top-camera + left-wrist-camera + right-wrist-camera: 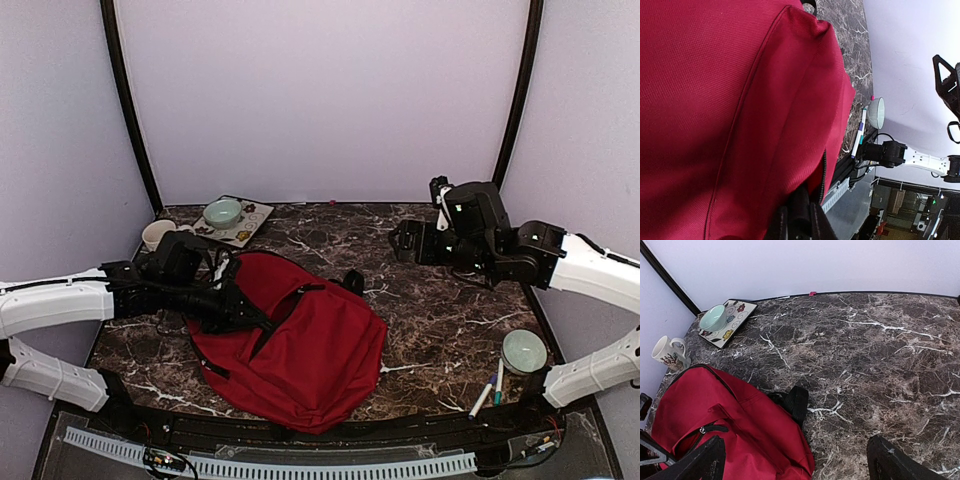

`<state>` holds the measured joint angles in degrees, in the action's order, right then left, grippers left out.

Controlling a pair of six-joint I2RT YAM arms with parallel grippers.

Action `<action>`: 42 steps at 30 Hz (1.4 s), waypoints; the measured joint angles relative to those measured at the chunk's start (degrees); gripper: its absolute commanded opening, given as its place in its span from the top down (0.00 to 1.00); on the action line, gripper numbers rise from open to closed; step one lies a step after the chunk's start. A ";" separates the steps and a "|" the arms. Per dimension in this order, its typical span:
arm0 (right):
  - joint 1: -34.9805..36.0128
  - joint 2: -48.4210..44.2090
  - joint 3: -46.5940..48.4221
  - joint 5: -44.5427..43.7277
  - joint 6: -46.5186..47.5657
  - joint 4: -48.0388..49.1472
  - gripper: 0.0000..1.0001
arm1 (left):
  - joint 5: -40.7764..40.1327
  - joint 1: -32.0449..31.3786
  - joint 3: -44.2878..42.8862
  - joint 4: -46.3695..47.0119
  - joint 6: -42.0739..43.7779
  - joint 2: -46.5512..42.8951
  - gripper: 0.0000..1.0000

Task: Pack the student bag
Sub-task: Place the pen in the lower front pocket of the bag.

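1. Pinching at the middle of the student bag (300,350), the left claw (232,300) is showing its jaws drawn nearly together. In the left wrist view its black fingers (801,212) are pressing against the red fabric just beside a black zipper line.
2. The bottom edge of that view is cutting off the pinch itself, so I cannot tell how much cloth is sitting between the fingers.
3. The right claw (408,243) is hanging above the far right part of the bench (440,330) with its jaws spread wide. It is gripping nothing and touching nothing. Its own camera is catching one finger (705,462) in each bottom corner, with part of the red bag and bare marble between.
4. The student bag is lying flat at centre-left of the bench, close to the near edge, with a black strap showing at its back-right side.
5. Red fabric is filling most of the left wrist view, so I cannot tell from it whether the bag is open or zipped.
6. At the back-left corner a mug (157,235) is standing beside a patterned tray (250,225), which is carrying a pale green bowl (222,212).
7. At the near right a second bowl (524,350) is sitting with two markers (482,400) just beside it. Their caps are too small to make out clearly.
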<state>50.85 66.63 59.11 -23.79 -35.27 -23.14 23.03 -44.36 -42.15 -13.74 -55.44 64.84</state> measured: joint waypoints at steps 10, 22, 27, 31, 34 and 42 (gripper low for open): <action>0.00 0.00 -0.35 0.46 0.02 0.83 0.01 | 9.22 0.11 1.33 6.67 -3.72 8.41 1.00; 0.00 -1.86 -0.57 0.35 0.44 0.85 0.00 | 14.10 0.02 -1.90 6.10 -3.76 14.69 0.90; 0.00 -1.95 -0.57 -0.15 0.33 -0.02 0.00 | 13.03 -0.92 -7.82 -0.42 -0.55 16.17 0.66; 0.00 -1.66 -0.57 -0.48 -0.22 -1.62 0.00 | 10.60 -2.05 -12.00 -7.39 2.82 16.17 0.51; 0.00 -1.27 -0.57 -0.61 -0.66 -2.75 0.00 | 8.28 -2.84 -14.12 -12.72 4.50 16.04 0.47; 0.00 -0.26 0.13 -1.57 -1.11 -4.20 0.00 | 1.88 -3.48 -23.02 -26.40 9.97 14.86 0.44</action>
<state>50.85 66.37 59.24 -25.36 -36.38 -27.33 24.91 -47.83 -65.17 -40.14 -45.47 79.70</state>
